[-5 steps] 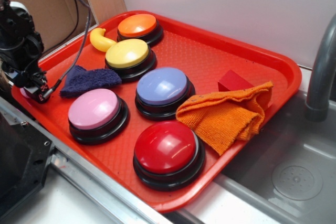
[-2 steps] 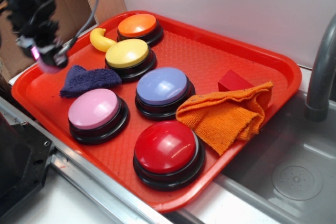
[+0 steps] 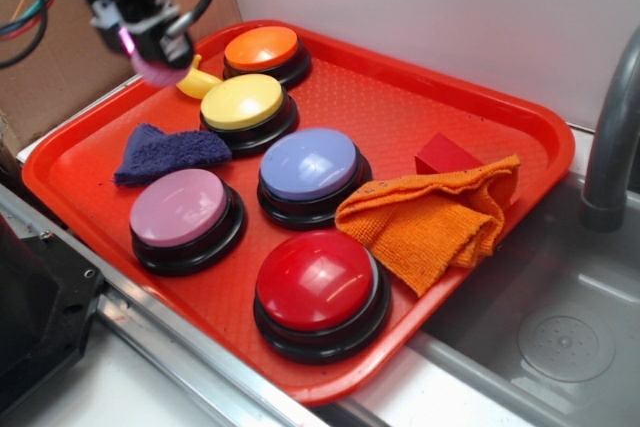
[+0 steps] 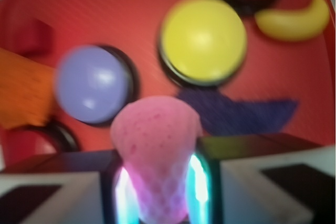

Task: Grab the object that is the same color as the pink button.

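Note:
My gripper (image 3: 148, 59) is shut on the small pink dimpled ball (image 3: 152, 69) and holds it in the air above the tray's far left corner, next to the yellow banana. In the wrist view the pink ball (image 4: 156, 150) is squeezed between my two glowing fingers (image 4: 198, 182), with the gripper (image 4: 156, 187) at the bottom of the frame. The pink button (image 3: 180, 209), a glossy light-pink dome on a black base, sits at the tray's front left, well below and in front of the gripper.
On the red tray (image 3: 480, 97) stand orange (image 3: 262, 47), yellow (image 3: 242, 101), lavender-blue (image 3: 309, 165) and red (image 3: 315, 280) dome buttons, a yellow banana (image 3: 198, 82), a dark blue cloth (image 3: 160, 152), an orange cloth (image 3: 430, 217) and a red block (image 3: 445, 155). A sink (image 3: 560, 337) lies right.
My gripper has risen from the tray's left edge and moved toward the back and right, carrying the pink ball up off the tray.

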Motion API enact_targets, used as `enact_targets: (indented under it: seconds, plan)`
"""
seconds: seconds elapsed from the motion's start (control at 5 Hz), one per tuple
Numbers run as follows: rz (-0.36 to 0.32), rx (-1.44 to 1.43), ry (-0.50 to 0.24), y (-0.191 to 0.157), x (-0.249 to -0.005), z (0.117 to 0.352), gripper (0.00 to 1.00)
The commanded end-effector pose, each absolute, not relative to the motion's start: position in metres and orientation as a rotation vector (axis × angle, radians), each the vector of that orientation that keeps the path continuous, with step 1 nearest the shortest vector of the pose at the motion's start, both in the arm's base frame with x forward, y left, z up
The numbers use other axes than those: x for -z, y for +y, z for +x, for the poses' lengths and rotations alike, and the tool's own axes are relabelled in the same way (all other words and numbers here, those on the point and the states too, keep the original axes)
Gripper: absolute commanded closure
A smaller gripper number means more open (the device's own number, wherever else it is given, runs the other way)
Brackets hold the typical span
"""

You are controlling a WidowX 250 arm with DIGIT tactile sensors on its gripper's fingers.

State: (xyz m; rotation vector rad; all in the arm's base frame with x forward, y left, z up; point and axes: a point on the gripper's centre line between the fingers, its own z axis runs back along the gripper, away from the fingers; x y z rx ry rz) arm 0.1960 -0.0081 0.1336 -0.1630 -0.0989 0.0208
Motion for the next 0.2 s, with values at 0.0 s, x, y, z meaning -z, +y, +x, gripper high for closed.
enact_targets:
  seconds: [0.0]
  plan:
    - [-0.153,-0.012,-0.151,-0.0157,-0.1626,0.2094,1.00]
